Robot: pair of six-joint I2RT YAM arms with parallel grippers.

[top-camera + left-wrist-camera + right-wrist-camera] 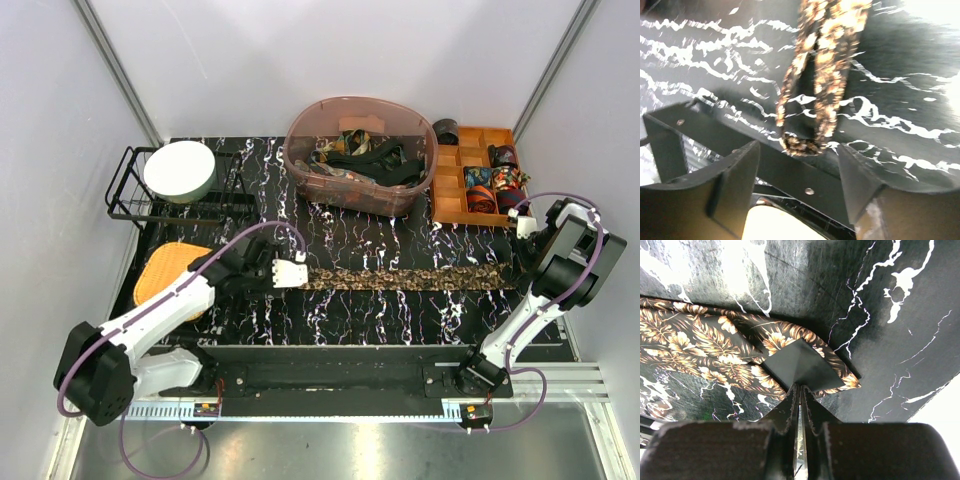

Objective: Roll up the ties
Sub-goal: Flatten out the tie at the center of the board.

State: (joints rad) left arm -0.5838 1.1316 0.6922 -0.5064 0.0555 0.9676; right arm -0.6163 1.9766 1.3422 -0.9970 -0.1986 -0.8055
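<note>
A long dark tie [400, 278] with tan leafy speckles lies straight across the black marble table. My left gripper [292, 272] is at its narrow left end and stands open. In the left wrist view that folded narrow end [812, 100] lies on the table just ahead of the left gripper [797, 147], with nothing pinched. My right gripper [526, 225] is shut near the tie's wide end. In the right wrist view the closed right gripper [800, 388] points at the dark lining [800, 365] of that wide end; contact is unclear.
A pink tub [300, 160] holding several loose ties stands at the back centre. A wooden divided box [450, 180] with rolled ties is at the back right. A wire rack [125, 195] with a white bowl [180, 170] and an orange pad [165, 272] sit at the left.
</note>
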